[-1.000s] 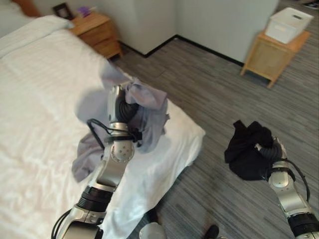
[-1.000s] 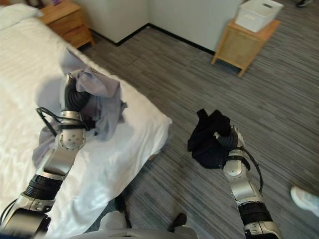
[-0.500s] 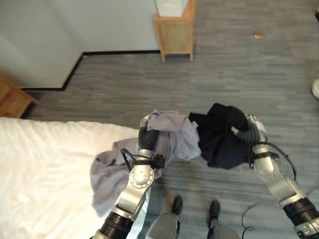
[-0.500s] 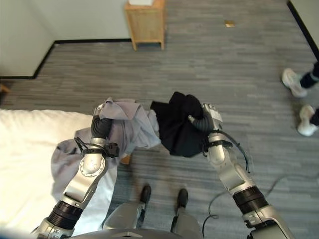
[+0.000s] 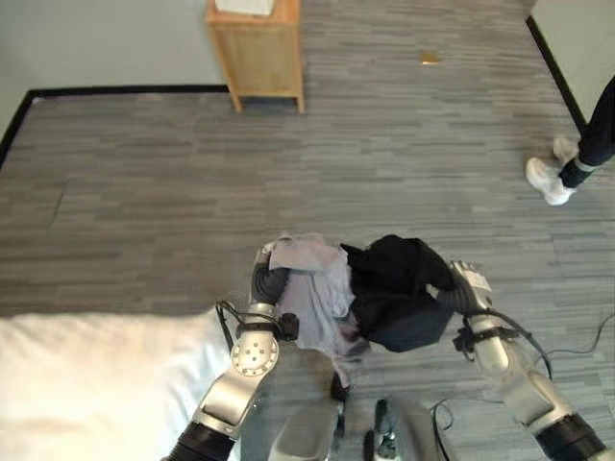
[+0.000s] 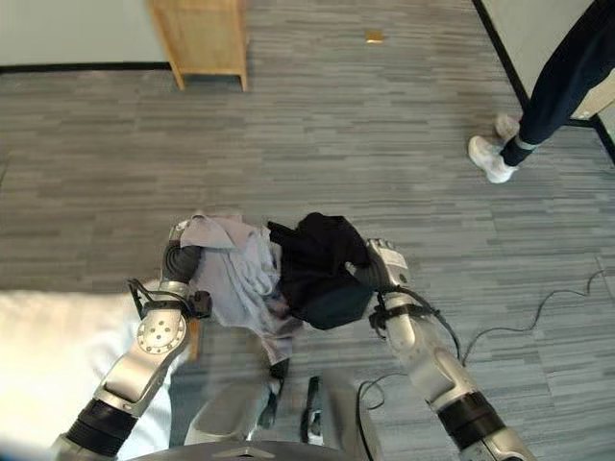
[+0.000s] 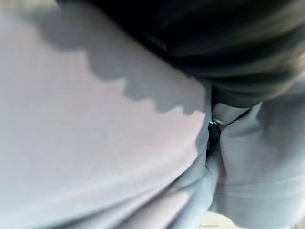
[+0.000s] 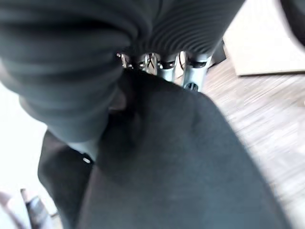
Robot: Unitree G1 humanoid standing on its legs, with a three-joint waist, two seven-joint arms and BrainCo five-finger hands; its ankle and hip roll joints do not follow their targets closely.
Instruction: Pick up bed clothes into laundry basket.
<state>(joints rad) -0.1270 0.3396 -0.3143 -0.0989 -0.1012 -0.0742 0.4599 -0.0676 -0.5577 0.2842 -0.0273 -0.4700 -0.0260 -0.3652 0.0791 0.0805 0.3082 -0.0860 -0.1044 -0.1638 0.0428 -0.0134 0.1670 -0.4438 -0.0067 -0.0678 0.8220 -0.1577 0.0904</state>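
- The left hand (image 5: 266, 265) is raised over the grey plank floor (image 5: 144, 192), and a pale grey garment (image 5: 317, 288) is draped over it and hangs down in front of the robot.
- In the left wrist view the grey cloth covers the fingers, so whether they are curled or spread cannot be told.
- The right hand (image 6: 384, 259) is raised beside it, carrying a bunched black garment (image 6: 322, 269).
- In the right wrist view the silver fingers (image 8: 190, 74) bend down into the black cloth, gripping it.
- The two garments touch each other between the hands, the black one overlapping the grey one's edge.
- The white bed (image 5: 86, 384) lies at the robot's lower left, with the grey garment clear of it.
- A wooden side table (image 5: 255, 48) stands far across the floor.
- A person's dark-trousered leg and white shoes (image 6: 495, 154) show at the far right.
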